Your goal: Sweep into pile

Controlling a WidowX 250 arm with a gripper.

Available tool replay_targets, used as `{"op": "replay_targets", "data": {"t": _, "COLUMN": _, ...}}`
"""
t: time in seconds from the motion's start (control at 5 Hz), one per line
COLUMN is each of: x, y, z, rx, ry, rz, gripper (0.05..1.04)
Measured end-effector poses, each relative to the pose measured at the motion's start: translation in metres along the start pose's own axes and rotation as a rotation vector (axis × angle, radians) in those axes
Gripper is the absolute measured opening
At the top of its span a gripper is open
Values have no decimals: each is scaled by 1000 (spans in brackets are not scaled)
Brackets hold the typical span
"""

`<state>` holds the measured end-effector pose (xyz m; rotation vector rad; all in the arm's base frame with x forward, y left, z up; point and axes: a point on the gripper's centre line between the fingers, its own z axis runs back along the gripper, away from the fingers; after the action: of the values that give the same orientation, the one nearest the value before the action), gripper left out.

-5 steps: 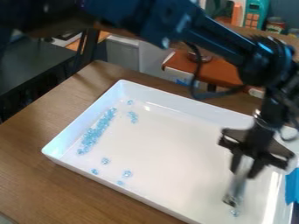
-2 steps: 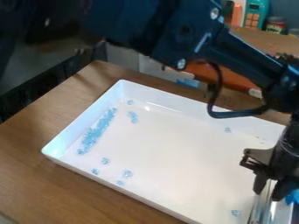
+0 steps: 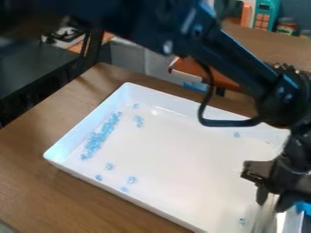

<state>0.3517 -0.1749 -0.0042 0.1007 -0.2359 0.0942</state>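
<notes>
The gripper [image 3: 273, 201] hangs over the right end of the white tray [image 3: 188, 159], its fingers closed around a silvery sweeping tool [image 3: 263, 219] that reaches down near the tray's right wall. Small blue pieces lie in a long band [image 3: 100, 136] by the left wall. A little cluster [image 3: 139, 121] is right of that band, with a single piece [image 3: 135, 106] above it. Several loose pieces [image 3: 132, 180] are scattered at the lower left. One piece [image 3: 242, 221] lies just left of the tool, and another [image 3: 237, 135] is near the far wall.
The tray stands on a brown wooden table [image 3: 36, 182]. Blue material [image 3: 305, 208] shows at the right edge beside the tray. Behind are an orange-brown surface [image 3: 209, 75], a jar [image 3: 287, 26] and a teal toy [image 3: 265, 14].
The gripper and tool first moved right to the tray's right end, then shifted slightly back left. The far-wall piece, earlier hidden by the arm, came into sight. The band stayed put.
</notes>
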Motion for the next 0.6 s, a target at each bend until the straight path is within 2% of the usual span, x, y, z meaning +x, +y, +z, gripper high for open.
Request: {"op": "replay_targets", "data": {"t": 0.6, "x": 19, "y": 104, "z": -17, "rx": 94, "ry": -28, "rz": 33, "gripper": 326}}
